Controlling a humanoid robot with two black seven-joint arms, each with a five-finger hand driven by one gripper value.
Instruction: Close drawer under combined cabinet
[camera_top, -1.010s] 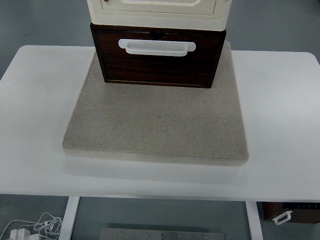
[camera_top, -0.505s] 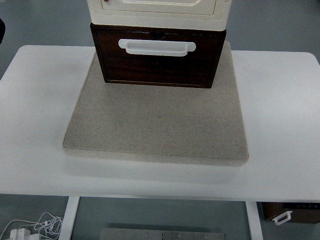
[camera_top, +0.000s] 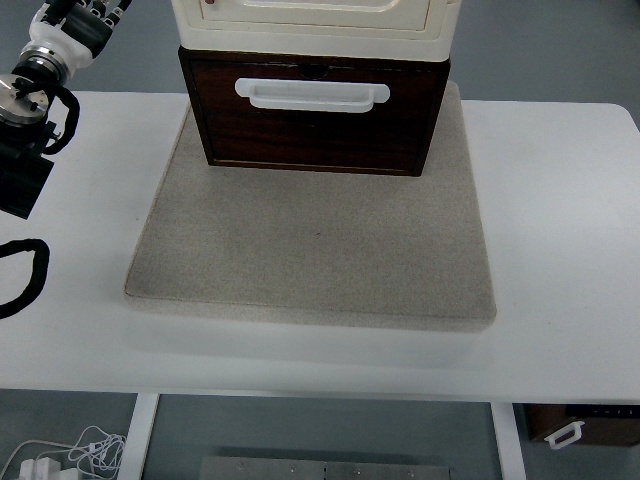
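The left hand (camera_top: 82, 22) is up in the far left corner, and I cannot tell its grip. The drawer (camera_top: 313, 122) sits to its right, lying wide from side to side.

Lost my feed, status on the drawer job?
Left hand at top-left corner, clear of the drawer. Right hand out of view. Drawer front protrudes under the cabinet. Mat ahead bare.

Left hand (camera_top: 85, 18) beside brown drawer (camera_top: 315, 118)
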